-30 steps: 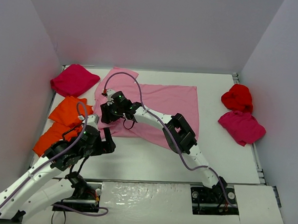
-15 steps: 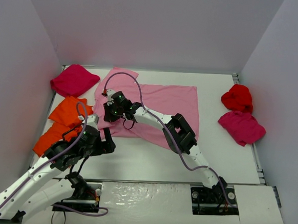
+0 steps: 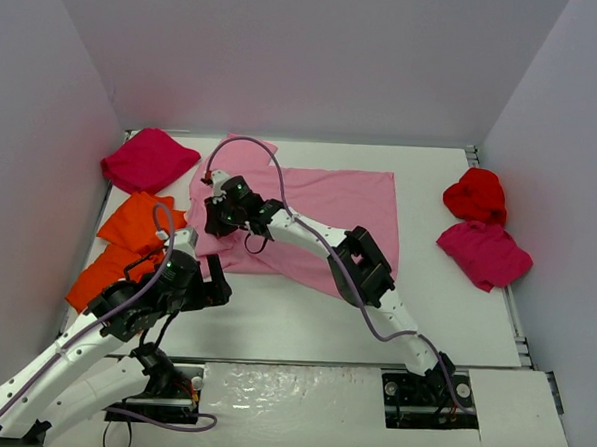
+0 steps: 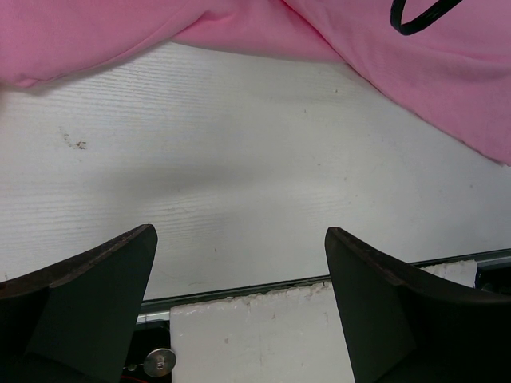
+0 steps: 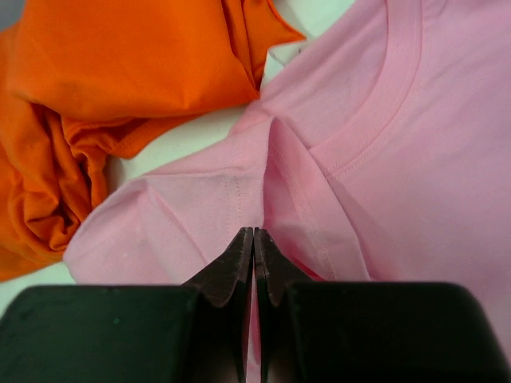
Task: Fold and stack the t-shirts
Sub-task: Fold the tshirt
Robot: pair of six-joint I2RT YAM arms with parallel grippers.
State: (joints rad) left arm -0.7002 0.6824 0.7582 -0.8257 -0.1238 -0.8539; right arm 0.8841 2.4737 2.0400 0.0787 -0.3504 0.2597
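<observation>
Pink t-shirt (image 3: 339,211) — spread at centre of white table (image 3: 454,312), collar toward frame left. Right gripper (image 5: 254,237) clenched on a raised fold of it beside the collar, near orange t-shirts (image 5: 96,96). Left gripper (image 4: 239,239) released, fingers wide, over table just below the pink hem. Red t-shirt (image 3: 475,195) — right side of frame.

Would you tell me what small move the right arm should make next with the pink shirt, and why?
Probably lift slightly, then draw the pinched fold rightward over the shirt body. The right jaws are shut on the pink t-shirt at a raised fold beside the collar, close to the orange t-shirts, while the left jaws stand open over the table.
</observation>
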